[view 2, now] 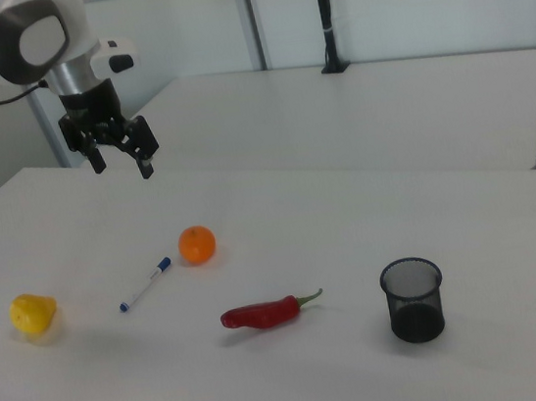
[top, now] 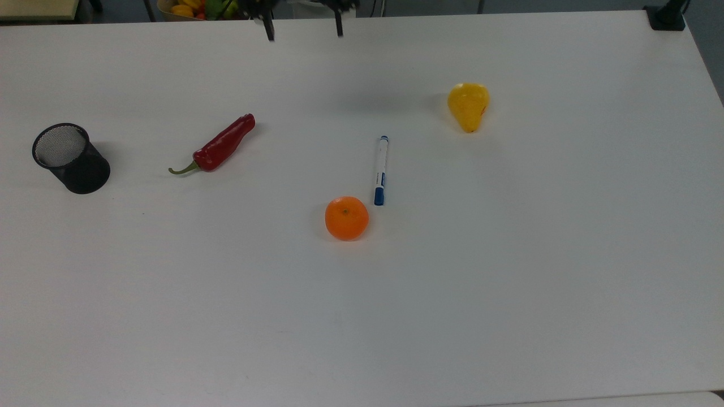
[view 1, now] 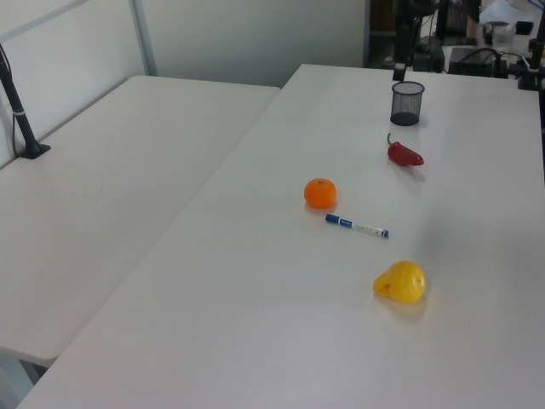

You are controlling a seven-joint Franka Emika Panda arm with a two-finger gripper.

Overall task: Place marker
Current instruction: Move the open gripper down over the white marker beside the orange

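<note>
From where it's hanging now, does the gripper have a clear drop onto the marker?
Probably yes. The gripper hangs open, well above the table, holding nothing. The marker lies flat in the open; the orange sits just off its blue cap end without touching, so the white barrel looks free.
</note>
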